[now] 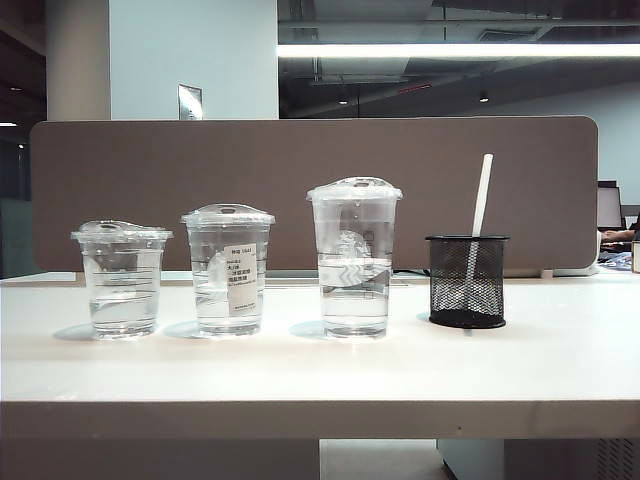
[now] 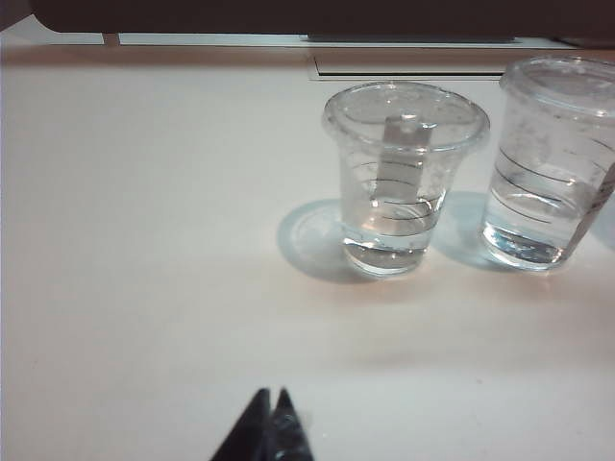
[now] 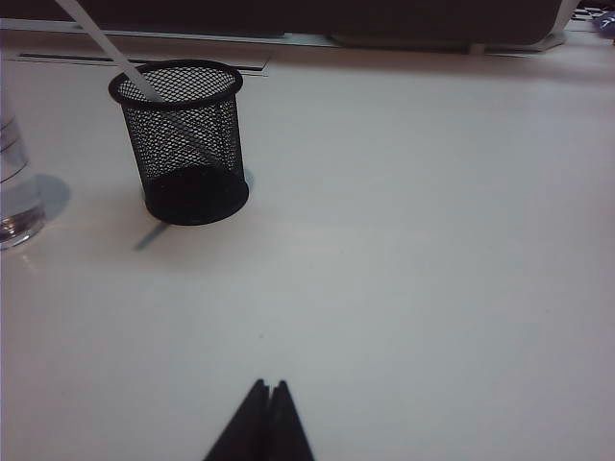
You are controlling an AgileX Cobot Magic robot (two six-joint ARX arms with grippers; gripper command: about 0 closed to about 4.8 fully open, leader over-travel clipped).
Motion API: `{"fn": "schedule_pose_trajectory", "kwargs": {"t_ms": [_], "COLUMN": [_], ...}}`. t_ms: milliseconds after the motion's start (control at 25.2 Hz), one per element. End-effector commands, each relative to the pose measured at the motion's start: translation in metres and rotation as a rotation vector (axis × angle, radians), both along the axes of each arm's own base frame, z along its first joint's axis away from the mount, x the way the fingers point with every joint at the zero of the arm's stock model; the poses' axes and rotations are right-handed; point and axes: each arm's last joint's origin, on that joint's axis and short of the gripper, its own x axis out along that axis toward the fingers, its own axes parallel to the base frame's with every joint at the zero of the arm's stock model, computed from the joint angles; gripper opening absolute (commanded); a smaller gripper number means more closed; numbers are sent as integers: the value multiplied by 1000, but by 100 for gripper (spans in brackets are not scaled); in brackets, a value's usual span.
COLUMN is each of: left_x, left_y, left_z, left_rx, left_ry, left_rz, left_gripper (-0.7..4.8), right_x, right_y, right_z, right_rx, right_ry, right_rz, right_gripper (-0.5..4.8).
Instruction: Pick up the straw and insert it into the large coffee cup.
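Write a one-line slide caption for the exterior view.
Three lidded clear cups in a row, the straw leaning in a black mesh holder beside them.

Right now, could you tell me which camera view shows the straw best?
The exterior view: the straw shows at full length, leaning in the mesh holder right of the large cup. The right wrist view cuts off its top; the left wrist view misses it.
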Motion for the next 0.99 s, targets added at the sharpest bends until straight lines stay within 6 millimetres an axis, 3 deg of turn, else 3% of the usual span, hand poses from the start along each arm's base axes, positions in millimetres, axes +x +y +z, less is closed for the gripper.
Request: {"fn": "schedule_pose_trajectory", "kwargs": {"t_ms": [40, 475, 594, 792, 990], "left_x": [0, 0, -1, -14, -31], "left_y": [0, 0, 0, -7, -13], "left_z": [0, 0, 9, 91, 167], "left_rx": [-3, -3, -40, -119, -114], "left_ry": [2, 3, -23, -174, -128], "left_rz": [2, 1, 1, -93, -261], "left_gripper": [-2, -2, -2, -2, -2], "right_x": [0, 0, 0, 0, 0], "right_y": [0, 0, 0, 0, 0], "right_z": [-1, -1, -1, -1, -1], "right_rx": [3, 3, 3, 3, 3], "right_ry": [-4, -3, -4, -4, -3], "right_rz": [1, 1, 1, 1, 1], "right_gripper": [-5, -5, -5, -5, -5]}}
